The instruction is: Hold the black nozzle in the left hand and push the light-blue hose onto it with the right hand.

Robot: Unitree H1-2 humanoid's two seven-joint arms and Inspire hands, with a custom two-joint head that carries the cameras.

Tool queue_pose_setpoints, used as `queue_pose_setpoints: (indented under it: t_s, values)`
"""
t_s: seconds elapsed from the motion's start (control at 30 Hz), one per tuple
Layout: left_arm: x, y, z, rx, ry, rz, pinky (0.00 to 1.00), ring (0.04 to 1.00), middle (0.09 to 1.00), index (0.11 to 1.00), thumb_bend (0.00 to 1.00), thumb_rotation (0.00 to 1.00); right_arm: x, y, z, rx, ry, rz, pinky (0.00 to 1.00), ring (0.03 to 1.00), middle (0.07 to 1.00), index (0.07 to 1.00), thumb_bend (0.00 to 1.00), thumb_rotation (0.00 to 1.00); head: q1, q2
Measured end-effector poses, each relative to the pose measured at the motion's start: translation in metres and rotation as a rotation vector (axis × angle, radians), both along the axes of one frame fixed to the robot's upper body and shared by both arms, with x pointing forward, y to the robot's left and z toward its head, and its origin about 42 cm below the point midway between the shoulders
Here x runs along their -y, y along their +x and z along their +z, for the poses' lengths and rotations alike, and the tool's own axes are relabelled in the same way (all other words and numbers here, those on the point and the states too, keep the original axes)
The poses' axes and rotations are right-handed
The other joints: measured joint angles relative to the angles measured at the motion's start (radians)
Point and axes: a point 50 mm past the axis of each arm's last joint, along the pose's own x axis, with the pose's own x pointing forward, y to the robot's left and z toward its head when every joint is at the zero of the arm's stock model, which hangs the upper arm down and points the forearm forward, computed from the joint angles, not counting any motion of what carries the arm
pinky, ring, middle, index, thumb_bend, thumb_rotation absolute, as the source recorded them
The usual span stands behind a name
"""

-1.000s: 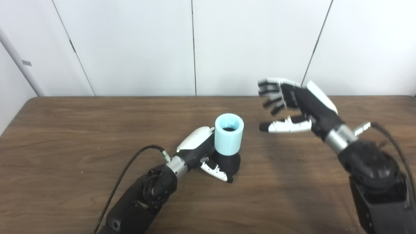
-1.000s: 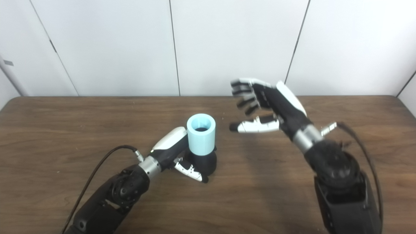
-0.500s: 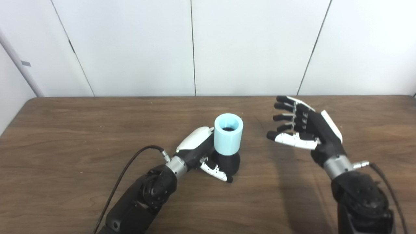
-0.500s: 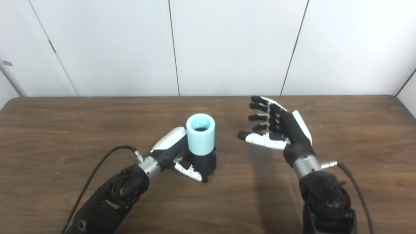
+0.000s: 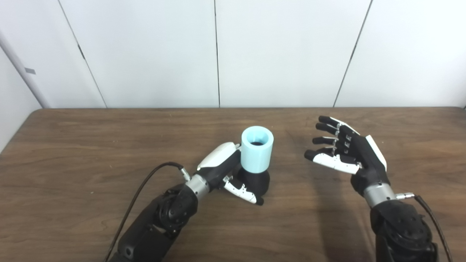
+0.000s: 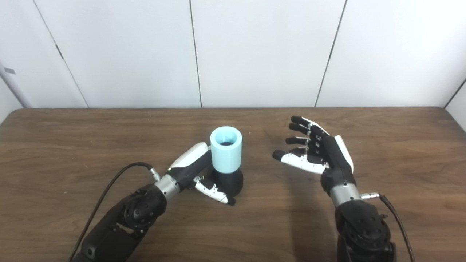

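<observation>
While left robot hand (image 5: 227,171) grips nozzle (image 5: 256,182), hose (image 5: 257,148) seated atop.

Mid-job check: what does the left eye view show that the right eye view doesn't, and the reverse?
More in the left eye view: the table's left edge running down the frame, with wall beyond it.

Only the right eye view: the table's right edge and the side wall past it.

Both: the left robot hand shut on the black nozzle, the light-blue hose upright on top of the nozzle, and the right robot hand open, fingers spread, off to the side and clear of the hose.
</observation>
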Motion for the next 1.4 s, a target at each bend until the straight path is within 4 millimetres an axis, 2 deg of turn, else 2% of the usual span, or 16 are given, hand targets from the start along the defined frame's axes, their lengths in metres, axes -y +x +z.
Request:
queue_pose_setpoints:
  t_s: [0.4,0.6,0.73,0.87,1.0,1.1,1.2,1.33,1.4]
  values:
    - [0.000,-0.001,0.002,0.009,0.020,0.005,1.00,1.000,1.000,0.995,1.00,0.24,0.004,0.001,0.002,0.004,-0.014,0.024,0.56,0.675,0.818,0.820,0.72,0.14,0.002,0.002]
    - [-0.008,-0.001,0.005,0.017,0.032,0.008,1.00,1.000,1.000,1.000,1.00,0.25,0.006,0.001,0.003,0.005,-0.023,0.034,0.55,0.685,0.830,0.827,0.72,0.15,0.003,0.003]
    - [-0.020,-0.003,0.008,0.010,0.034,0.012,1.00,1.000,1.000,1.000,1.00,0.25,0.009,0.001,0.004,0.008,-0.031,0.035,0.56,0.693,0.836,0.831,0.73,0.15,0.003,0.003]
    - [-0.033,-0.012,0.008,-0.026,-0.001,0.038,1.00,1.000,1.000,1.000,1.00,0.19,0.008,0.001,0.005,0.012,-0.023,0.046,0.58,0.704,0.846,0.840,0.74,0.14,0.003,0.003]
    - [-0.059,-0.023,0.008,-0.056,-0.043,0.122,1.00,1.000,1.000,1.000,1.00,0.16,0.009,0.001,0.006,0.012,-0.035,0.056,0.65,0.717,0.854,0.878,0.87,0.21,0.009,0.005]
    - [-0.078,-0.023,0.011,-0.061,-0.042,0.185,1.00,1.000,1.000,1.000,1.00,0.16,0.005,0.002,0.007,0.013,-0.059,0.086,0.63,0.731,0.876,0.909,0.94,0.25,0.014,0.003]
    - [-0.092,-0.025,0.012,-0.062,-0.047,0.227,1.00,1.000,1.000,1.000,1.00,0.16,0.003,0.002,0.008,0.009,-0.087,0.122,0.63,0.747,0.897,0.930,0.95,0.26,0.014,0.003]
    - [-0.105,-0.029,0.012,-0.063,-0.066,0.267,1.00,1.000,1.000,1.000,1.00,0.15,0.013,0.002,0.010,0.004,-0.125,0.142,0.65,0.764,0.911,0.941,0.95,0.26,0.014,0.005]
    - [-0.111,-0.031,0.012,-0.062,-0.085,0.282,1.00,1.000,1.000,1.000,0.96,0.15,0.015,0.002,0.011,0.004,-0.124,0.145,0.65,0.771,0.913,0.944,0.96,0.26,0.023,0.003]
